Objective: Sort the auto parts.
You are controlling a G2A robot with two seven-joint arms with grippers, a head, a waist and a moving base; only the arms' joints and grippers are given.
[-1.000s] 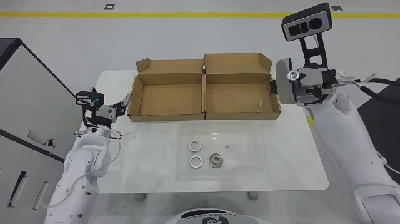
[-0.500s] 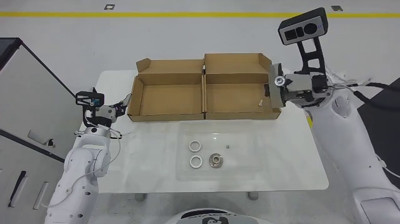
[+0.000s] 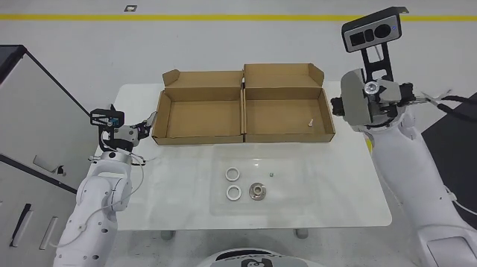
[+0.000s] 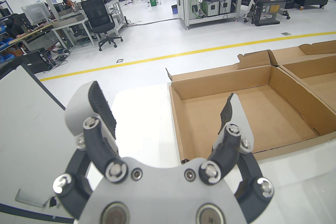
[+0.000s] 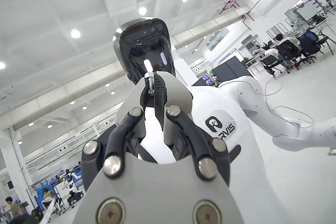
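One bolt (image 5: 150,82) is clamped lengthwise in our right gripper (image 5: 153,89); the right-hand box (image 3: 287,121) lies just beside, toward our spread, empty left gripper (image 4: 162,100).

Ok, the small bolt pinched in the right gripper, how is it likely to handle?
The bolt looks like metal, so it is probably stiff and light. The right gripper pinches it only at the very end of its jaws, along the threaded shank, so it could twist or slip. Being round, it would likely roll if dropped on the table.
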